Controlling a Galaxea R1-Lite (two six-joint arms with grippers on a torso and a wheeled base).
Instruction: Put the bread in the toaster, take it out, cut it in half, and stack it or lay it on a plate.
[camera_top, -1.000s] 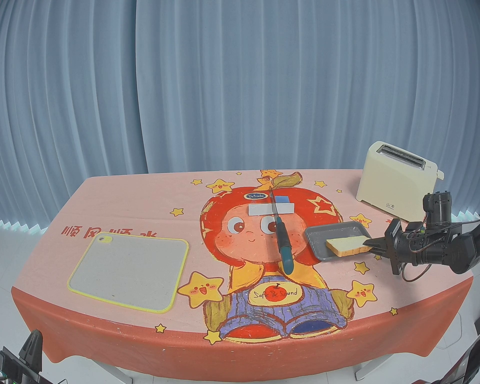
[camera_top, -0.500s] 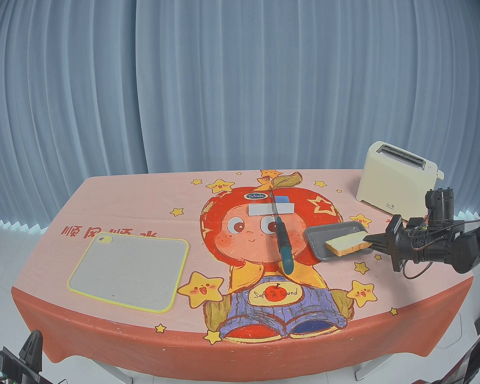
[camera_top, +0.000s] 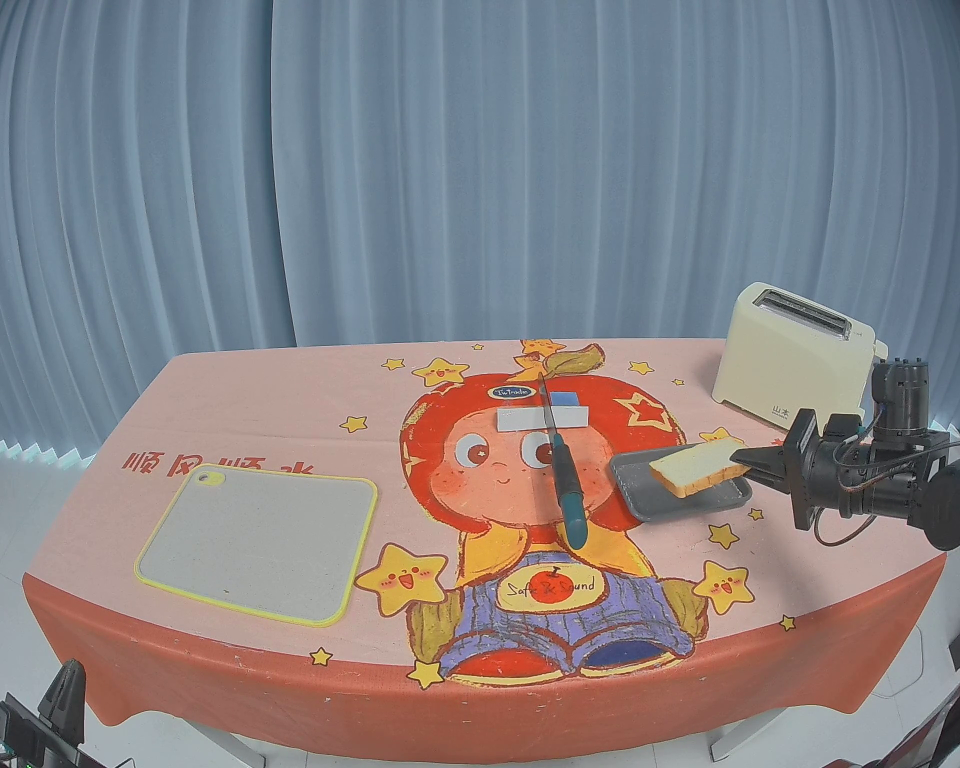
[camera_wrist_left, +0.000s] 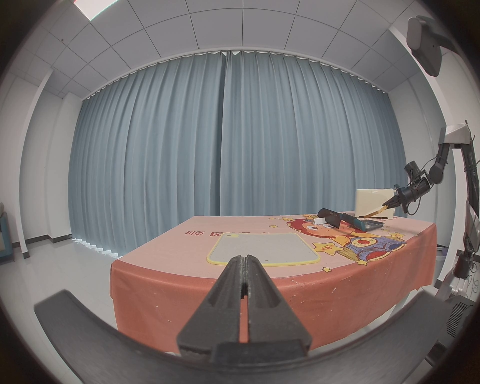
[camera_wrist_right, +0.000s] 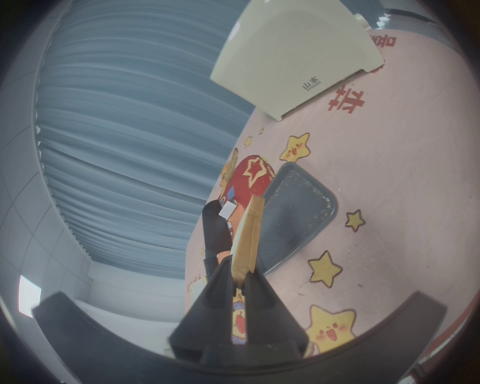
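My right gripper (camera_top: 752, 461) is shut on one end of the bread (camera_top: 698, 465), a pale slice with a brown crust, held just above the grey plate (camera_top: 700, 497) at the table's right. In the right wrist view the bread (camera_wrist_right: 248, 238) stands edge-on between my fingers (camera_wrist_right: 220, 280), over the plate (camera_wrist_right: 300, 210). The cream toaster (camera_top: 795, 360) stands behind the plate, slot up. A knife (camera_top: 565, 470) with a teal handle lies mid-table. My left gripper (camera_wrist_left: 245, 272) is shut and holds nothing, low in front of the table's left end.
A grey cutting board (camera_top: 260, 540) with a yellow rim lies at the front left of the table. The cloth (camera_top: 300, 400) is pink with a cartoon print. Blue curtains hang behind the table.
My right gripper has lifted the bread off the plate and drawn it slightly toward the toaster. Everything else has stayed put.
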